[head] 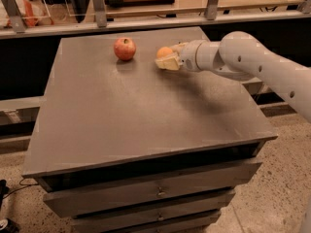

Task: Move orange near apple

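Toward far right of grey cabinet top [121, 110], gripper [166, 61] seen closed on orange [164, 51], low over surface. Apple [125, 48] placed further left in view, near, not touching; short leftward carry judged needed.

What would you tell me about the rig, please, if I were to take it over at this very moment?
The gripper is over the far part of the table, right of the apple, shut on the orange.
The apple stands on the table near the far edge, untouched.
Done: the orange is grasped and close to the apple, with a gap between them.
Left: set the orange down beside the apple, release it, pull the arm back.
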Controlling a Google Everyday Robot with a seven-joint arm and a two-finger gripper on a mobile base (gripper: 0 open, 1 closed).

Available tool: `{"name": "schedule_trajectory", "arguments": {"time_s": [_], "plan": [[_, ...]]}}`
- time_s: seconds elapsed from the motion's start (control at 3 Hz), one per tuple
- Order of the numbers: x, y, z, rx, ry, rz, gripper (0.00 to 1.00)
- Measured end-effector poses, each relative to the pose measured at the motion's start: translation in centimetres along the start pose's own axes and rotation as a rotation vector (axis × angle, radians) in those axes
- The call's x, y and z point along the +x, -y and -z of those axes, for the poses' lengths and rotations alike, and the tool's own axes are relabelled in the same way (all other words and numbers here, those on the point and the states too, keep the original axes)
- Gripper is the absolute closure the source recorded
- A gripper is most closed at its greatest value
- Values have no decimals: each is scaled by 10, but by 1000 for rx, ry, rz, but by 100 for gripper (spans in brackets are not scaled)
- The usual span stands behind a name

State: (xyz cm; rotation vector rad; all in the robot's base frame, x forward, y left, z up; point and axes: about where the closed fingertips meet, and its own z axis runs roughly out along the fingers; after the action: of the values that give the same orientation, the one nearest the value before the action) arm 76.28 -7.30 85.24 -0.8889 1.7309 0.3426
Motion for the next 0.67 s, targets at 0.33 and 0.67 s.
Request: {"name": "schedule_trajectory", "arguments": {"time_s": [0.33, 0.67], "plan": [[-7, 5, -9, -3, 4, 8, 100], [-12, 7, -22, -17, 10, 11, 100]]}}
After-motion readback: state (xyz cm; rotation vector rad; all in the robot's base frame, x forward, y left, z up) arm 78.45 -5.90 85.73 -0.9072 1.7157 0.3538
